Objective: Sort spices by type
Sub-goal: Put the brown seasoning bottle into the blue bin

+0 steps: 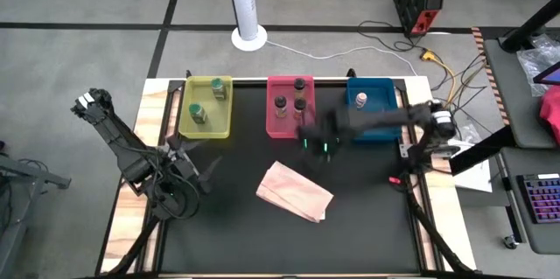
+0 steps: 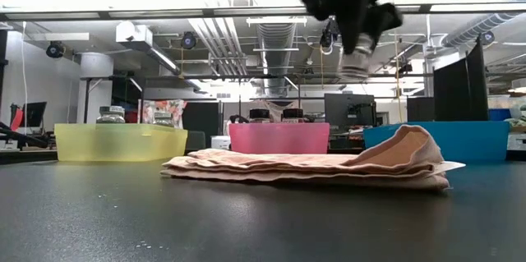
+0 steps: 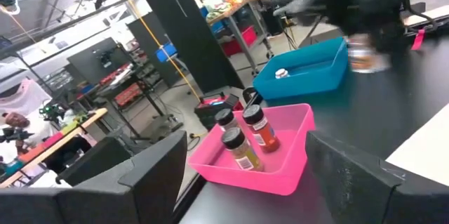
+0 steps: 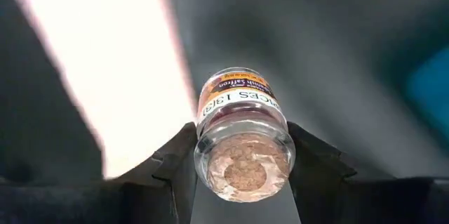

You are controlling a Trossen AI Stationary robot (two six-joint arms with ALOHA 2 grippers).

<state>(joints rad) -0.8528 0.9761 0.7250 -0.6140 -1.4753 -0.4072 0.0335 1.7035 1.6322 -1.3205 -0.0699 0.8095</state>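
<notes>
My right gripper (image 1: 320, 143) hangs high over the table's middle, just near of the pink tray (image 1: 273, 130), shut on a spice jar (image 4: 240, 101) with pinkish-white contents; the low view shows the jar (image 2: 355, 55) below the gripper (image 2: 345, 16). Three brown jars (image 3: 242, 143) stand in the pink tray, two green jars (image 1: 199, 113) in the yellow tray (image 1: 226, 129), and one pale-capped jar (image 1: 360, 100) in the blue tray (image 1: 385, 135). My left gripper (image 1: 194, 167) waits open at the left, pointing level toward the trays. My right gripper pinches the jar's round sides (image 4: 203, 150) between its two fingers, near the glass end that faces the wrist camera. The fingers point down from above. The jar hangs below them, lifted clear of the table and trays.
A folded pinkish cloth (image 1: 293, 190) lies flat on the dark mat at the table's middle, near of the trays. The three trays stand in a row along the far edge. Cables and a white pole base lie on the floor beyond.
</notes>
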